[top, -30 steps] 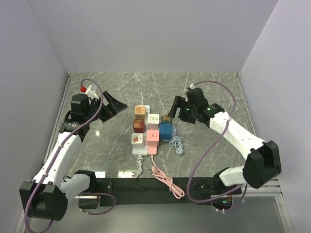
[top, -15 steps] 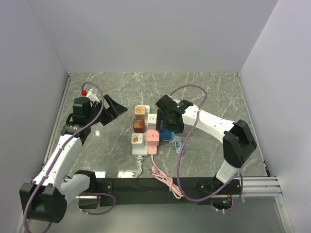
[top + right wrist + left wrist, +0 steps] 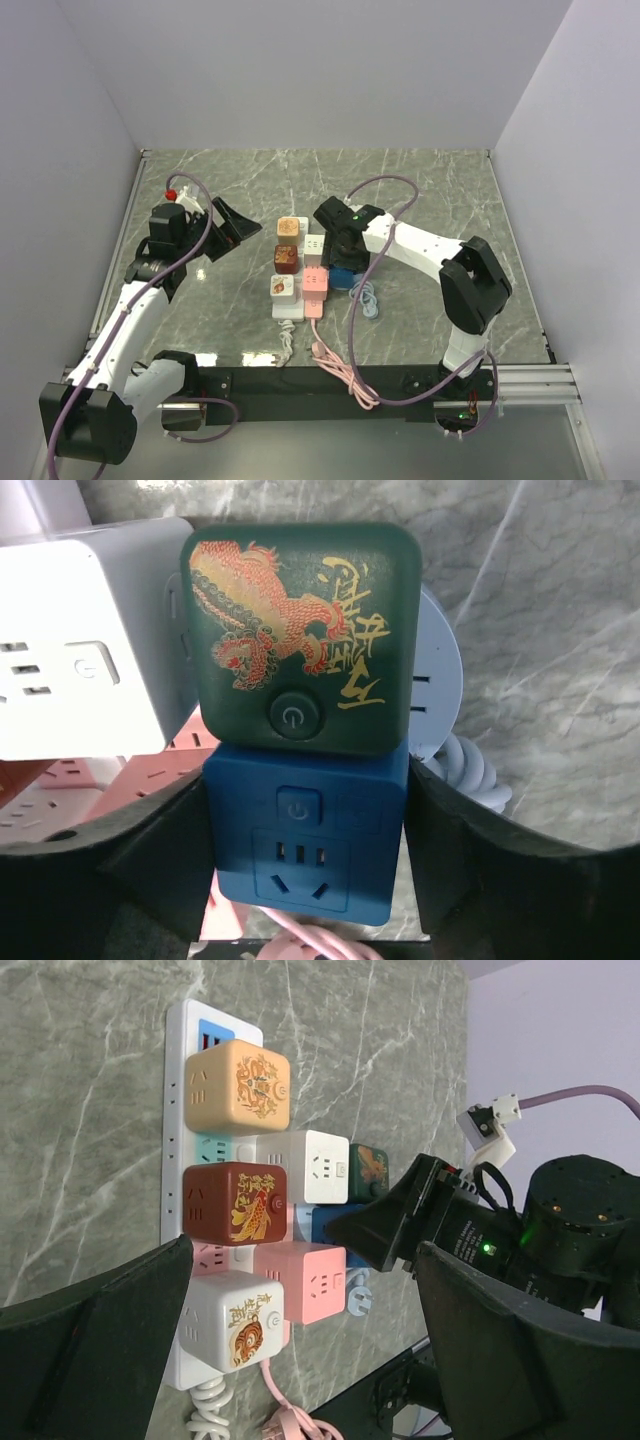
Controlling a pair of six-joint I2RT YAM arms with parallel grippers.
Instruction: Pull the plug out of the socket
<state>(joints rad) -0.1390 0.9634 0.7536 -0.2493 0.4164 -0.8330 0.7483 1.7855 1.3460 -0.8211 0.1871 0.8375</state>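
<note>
Right wrist view: right tool (image 3: 305, 825) is drawn in on the blue cube plug (image 3: 305, 855), one finger flat against each side, with no gap visible at either face. The plug lies squarely between the fingers, socket face toward the camera. Just past it, toward the fingertips and touching its far edge, sits a dark green cube plug (image 3: 300, 630) with a red-and-gold dragon and a power button.

Edges around the right tool:
- On the view's left, a white cube adapter (image 3: 80, 670) sits close against the green plug, with a pink power strip (image 3: 150, 770) low beside that finger. This side is tight.
- On the view's right, the pale blue power strip (image 3: 437, 680) shows from behind the green plug and its coiled cord (image 3: 478, 775) lies just beside that finger. Beyond it is bare marble counter (image 3: 560, 630).

Top external view: the right tool is down over the right edge of the cluster of strips. The counter behind and to its right is bare, and the walls are well apart.

Left wrist view: left tool (image 3: 300, 1250) has its fingers spread wide and holds nothing. It is well apart from the blue plug. A white power strip (image 3: 178, 1110) with tan (image 3: 240, 1085) and maroon (image 3: 235, 1203) cubes lies ahead of it.
</note>
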